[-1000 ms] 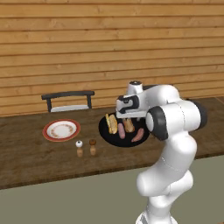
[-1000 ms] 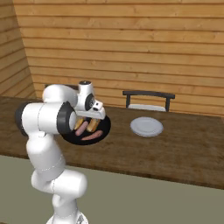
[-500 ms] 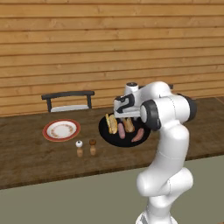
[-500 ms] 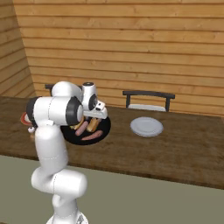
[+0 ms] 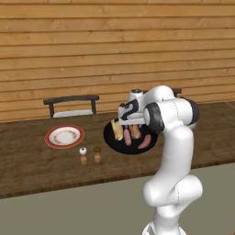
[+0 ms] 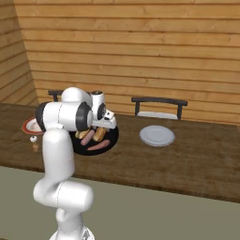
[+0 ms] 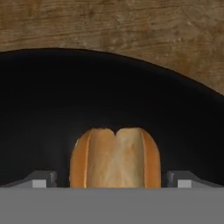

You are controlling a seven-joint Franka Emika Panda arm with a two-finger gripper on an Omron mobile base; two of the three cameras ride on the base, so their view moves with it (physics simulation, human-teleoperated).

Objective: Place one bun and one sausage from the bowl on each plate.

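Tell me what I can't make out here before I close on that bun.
- Bun: near end cut off at the hand view's bottom edge, so whether the fingers touch it is unclear.
- Bowl: right part hidden by the arm in the left base view; food count uncertain.
- Red-rimmed plate: mostly behind the arm in the right base view.
- Two shakers: small, but told apart by their white and brown tops.

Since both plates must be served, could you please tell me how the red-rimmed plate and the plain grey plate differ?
The small white plate with the broad red-orange rim has a brownish centre pattern; the round pale grey plate is plain. The red-rimmed plate lies left of the large shallow black bowl, near two small shakers; the grey plate lies to the bowl's right, alone. Both are round, flat on the wooden table, without food, each before a chair.
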